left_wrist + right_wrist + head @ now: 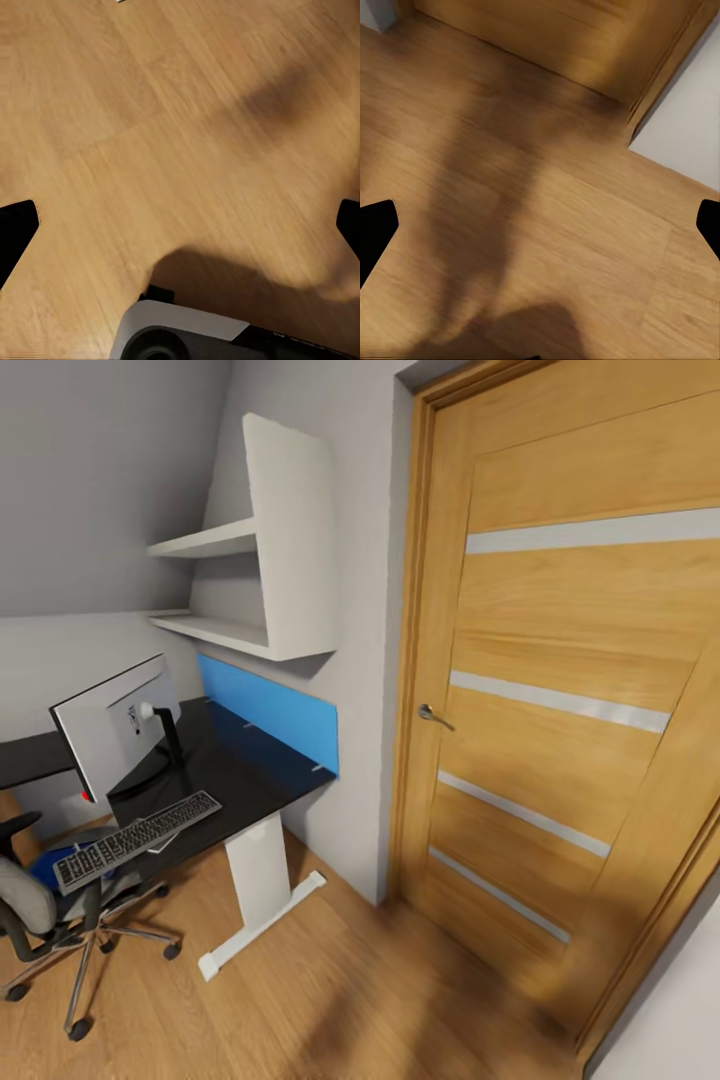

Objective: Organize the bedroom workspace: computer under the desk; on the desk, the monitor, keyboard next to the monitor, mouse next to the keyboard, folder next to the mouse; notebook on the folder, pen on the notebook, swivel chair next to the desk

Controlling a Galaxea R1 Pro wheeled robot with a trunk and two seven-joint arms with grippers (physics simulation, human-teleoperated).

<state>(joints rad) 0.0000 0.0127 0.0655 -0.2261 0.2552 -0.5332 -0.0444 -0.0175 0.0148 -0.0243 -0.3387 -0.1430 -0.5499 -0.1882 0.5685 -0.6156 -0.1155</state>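
The black desk (250, 775) with its blue back panel and white leg stands at the left of the head view. The monitor (115, 725) stands on it, its pale back toward me. The keyboard (135, 840) lies slanted across the desk's front edge and over the swivel chair (45, 920); I cannot tell which one bears it. A strip of the blue folder (45, 863) shows on the seat beneath it. The computer, mouse, notebook and pen are out of view. My left gripper (180, 229) and right gripper (540, 229) are both open over bare wooden floor.
A wooden door (570, 700) with a metal handle (435, 716) takes up the right side. White wall shelves (250, 580) hang above the desk. Wooden floor (350, 990) lies between me and the desk. My own base (180, 337) shows in the left wrist view.
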